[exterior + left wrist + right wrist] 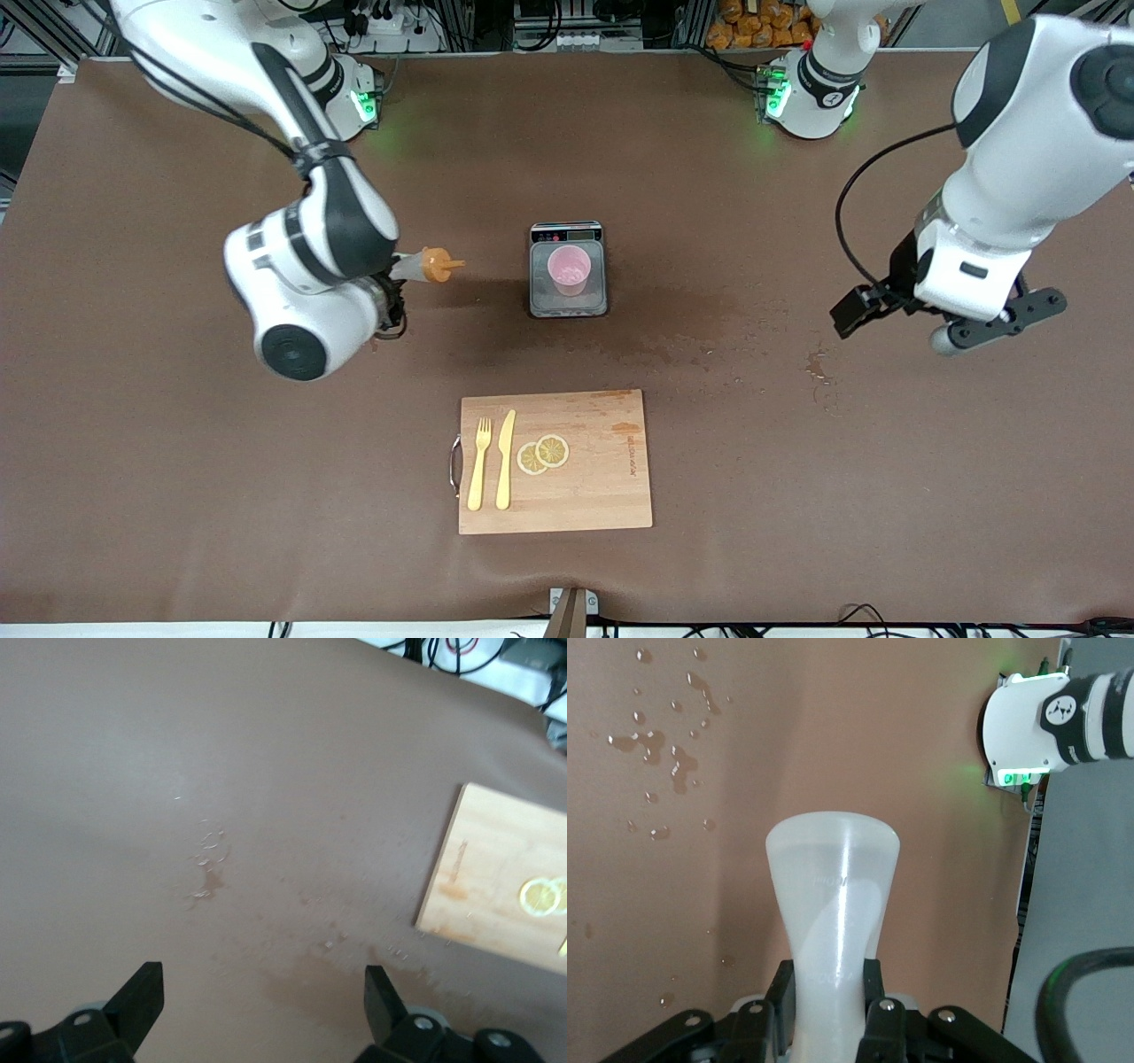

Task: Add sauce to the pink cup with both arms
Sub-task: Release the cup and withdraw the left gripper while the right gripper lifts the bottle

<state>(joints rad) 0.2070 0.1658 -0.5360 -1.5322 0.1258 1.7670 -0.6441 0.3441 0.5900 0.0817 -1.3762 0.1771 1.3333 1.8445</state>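
Centre-left of the front frame: right end effector (395,288) clamped on the sauce (423,265), held sideways, nozzle toward the pink cup (568,269) on a scale (568,306) at centre. Left end effector (264,1003) spread wide, empty, waiting over bare counter (177,461). Step judged: carry, then tip over cup. Legible writing: none.

sauce bottle (416,265) body hidden by right arm

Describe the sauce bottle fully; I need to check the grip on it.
The sauce bottle is translucent whitish soft-looking plastic with an orange nozzle cap. It lies tipped sideways in the air, nozzle pointing toward the pink cup but short of it. The right pincer squeezes its body, pinching it narrow.
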